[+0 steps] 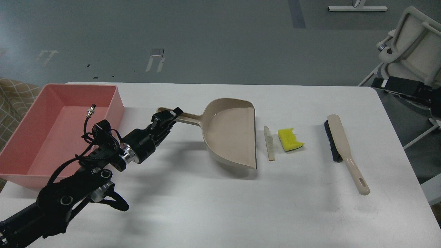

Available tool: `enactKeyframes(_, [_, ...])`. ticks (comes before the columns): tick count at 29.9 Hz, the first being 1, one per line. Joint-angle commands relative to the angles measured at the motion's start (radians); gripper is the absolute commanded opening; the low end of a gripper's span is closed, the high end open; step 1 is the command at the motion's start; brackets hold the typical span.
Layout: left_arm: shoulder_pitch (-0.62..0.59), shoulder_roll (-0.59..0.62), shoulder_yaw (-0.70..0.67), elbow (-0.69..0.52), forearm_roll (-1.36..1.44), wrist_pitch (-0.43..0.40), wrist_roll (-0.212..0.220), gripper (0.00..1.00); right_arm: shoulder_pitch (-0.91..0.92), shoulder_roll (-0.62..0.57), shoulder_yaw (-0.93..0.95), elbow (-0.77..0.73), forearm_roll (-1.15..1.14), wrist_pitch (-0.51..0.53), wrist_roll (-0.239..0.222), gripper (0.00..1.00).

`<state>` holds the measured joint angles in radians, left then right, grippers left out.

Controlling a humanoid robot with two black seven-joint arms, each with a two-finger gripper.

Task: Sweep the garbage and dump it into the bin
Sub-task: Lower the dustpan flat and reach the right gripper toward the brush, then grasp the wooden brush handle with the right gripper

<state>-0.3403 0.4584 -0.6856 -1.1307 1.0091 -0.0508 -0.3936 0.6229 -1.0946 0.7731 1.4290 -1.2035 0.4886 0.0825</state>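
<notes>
The left arm reached diagonally up from the lower left, its gripper clamped; the right gripper showed only partly.

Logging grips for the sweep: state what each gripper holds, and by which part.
The left gripper grips the dustpan by the end of its handle. The right gripper holds nothing visible; the brush lies untouched.

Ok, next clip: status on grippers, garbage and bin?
Left gripper shut on dustpan handle. Right gripper at frame edge, state unclear. Sponge piece, beige strip unswept on table; bin empty. Brush untouched.
</notes>
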Motion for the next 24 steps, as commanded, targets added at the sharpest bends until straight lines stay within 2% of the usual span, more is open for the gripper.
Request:
enactKeyframes(1, [0.004,-0.001,0.0,0.0,0.0,0.011,-0.001,0.12,-0.035,-0.01,-0.002,0.016,0.001,0.0,-0.003,1.0])
enactKeyframes(8, [0.006,-0.001,-0.003,-0.018,-0.001,0.014,0.001,0.13,-0.049,-0.022,-0.011,0.005,0.002,0.0,0.011,1.0])
enactKeyframes(13, [0.007,-0.003,-0.003,-0.012,-0.003,0.022,-0.001,0.13,-0.109,0.048,-0.015,0.013,-0.004,0.0,0.008,0.93])
enactKeyframes(17, [0.004,-0.011,0.0,0.0,-0.003,0.022,-0.004,0.13,-0.156,0.099,-0.012,0.01,-0.01,0.0,0.007,0.95])
enactKeyframes(22, [0.006,-0.012,-0.003,0.003,-0.003,0.023,-0.004,0.13,-0.16,0.099,-0.014,0.001,-0.054,0.0,-0.001,0.99])
enactKeyframes(24, [0.006,-0.023,0.0,0.005,-0.003,0.023,-0.004,0.13,-0.158,0.091,-0.014,-0.018,-0.085,0.0,-0.018,0.99])
